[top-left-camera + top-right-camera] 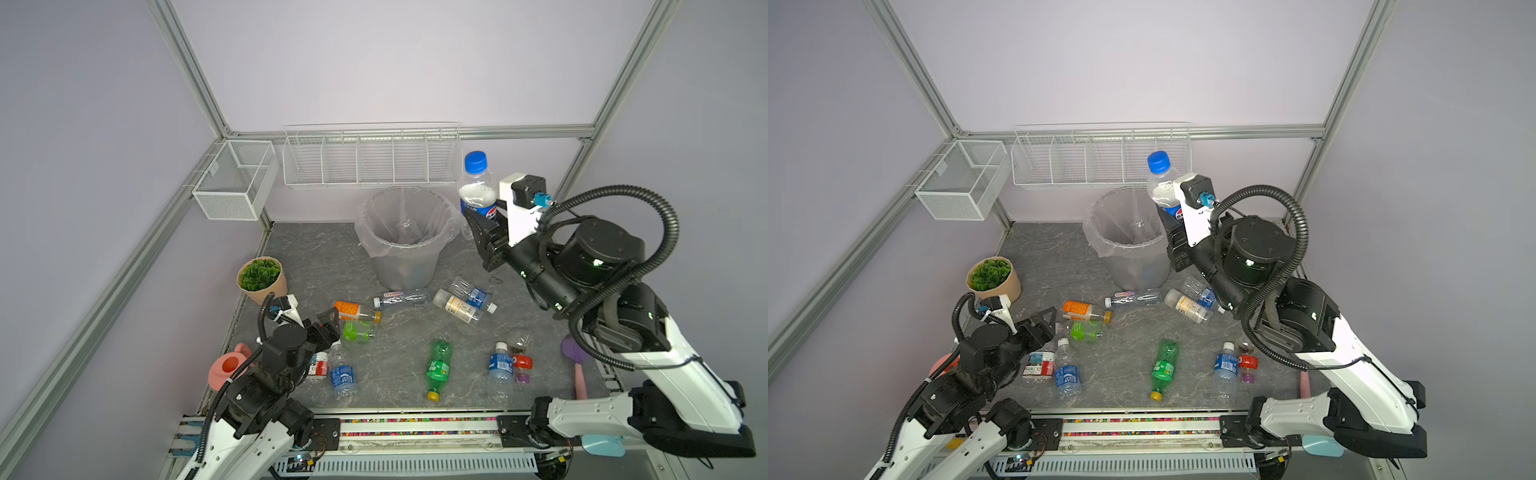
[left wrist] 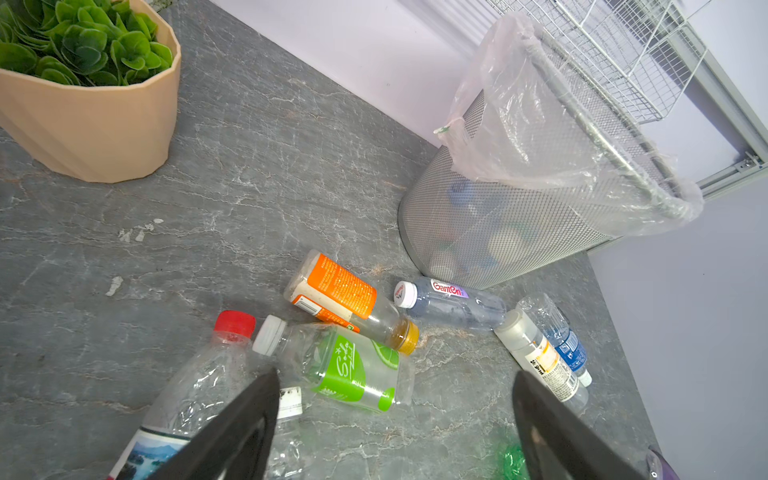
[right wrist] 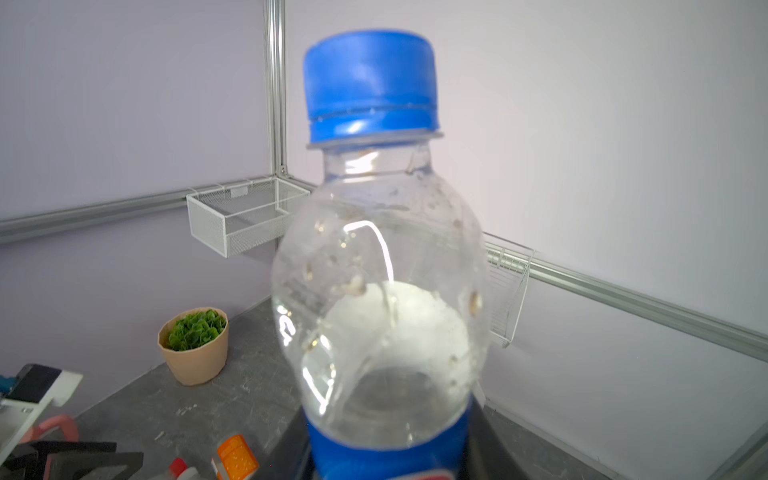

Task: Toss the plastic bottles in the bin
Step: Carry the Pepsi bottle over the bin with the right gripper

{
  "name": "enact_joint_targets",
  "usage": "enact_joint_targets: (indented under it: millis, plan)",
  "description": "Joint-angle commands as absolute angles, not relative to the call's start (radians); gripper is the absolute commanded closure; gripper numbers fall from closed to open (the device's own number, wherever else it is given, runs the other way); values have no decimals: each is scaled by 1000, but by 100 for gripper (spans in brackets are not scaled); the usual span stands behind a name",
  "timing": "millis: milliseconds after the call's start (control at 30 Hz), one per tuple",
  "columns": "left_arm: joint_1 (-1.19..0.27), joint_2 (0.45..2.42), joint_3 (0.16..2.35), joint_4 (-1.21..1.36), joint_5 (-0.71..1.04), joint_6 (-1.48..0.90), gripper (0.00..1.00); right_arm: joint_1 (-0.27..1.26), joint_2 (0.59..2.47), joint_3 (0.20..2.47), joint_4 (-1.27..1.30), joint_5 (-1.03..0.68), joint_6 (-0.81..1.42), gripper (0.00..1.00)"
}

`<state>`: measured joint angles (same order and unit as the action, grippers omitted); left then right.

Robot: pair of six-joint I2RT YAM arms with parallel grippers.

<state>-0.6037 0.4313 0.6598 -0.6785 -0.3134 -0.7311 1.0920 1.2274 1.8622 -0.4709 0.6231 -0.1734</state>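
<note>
Your right gripper [image 1: 478, 222] grips the blue-capped bottle [image 1: 477, 191] beside the bin [image 1: 405, 266], left gripper [image 1: 332, 326] gaping empty; next, carry it over the rim.

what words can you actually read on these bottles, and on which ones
"Ganten": white-capped clear bottle.
"Soda": green-labelled bottle.
Too small to read: print on the orange-labelled bottle.
No legible word, only a round logo: blue-capped bottle in the right pincer.

The bottle [image 1: 477, 193] in my right pincer [image 1: 480, 222] looks glossy clear plastic; the bin [image 2: 498, 232] fine metal mesh; the tabletop [image 1: 316, 257] matt, stone-veined.
</note>
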Motion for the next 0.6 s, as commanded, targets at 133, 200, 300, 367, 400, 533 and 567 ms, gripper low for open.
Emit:
enact_joint_targets:
  millis: [133, 200, 300, 367, 400, 533, 567]
  plan:
    - [-600, 434, 657, -666, -305, -717, 13, 1049, 1337, 1962, -443, 602, -219, 93]
    - [-600, 434, 658, -664, -303, -717, 13, 1008, 1385, 2024, -497, 568, -183, 93]
    - [-601, 434, 662, -668, -302, -714, 13, 889, 1456, 2095, -566, 432, -73, 93]
    - [-600, 432, 664, -674, -302, -714, 13, 811, 1500, 2109, -581, 337, -9, 93]
    - [-600, 431, 664, -676, -302, -714, 13, 780, 1531, 2123, -598, 294, 22, 93]
    - [-600, 422, 673, -691, -304, -713, 13, 665, 1709, 2258, -769, 145, 125, 91]
    - [-600, 417, 676, -697, -306, -713, 13, 655, 1761, 2307, -830, 136, 129, 75]
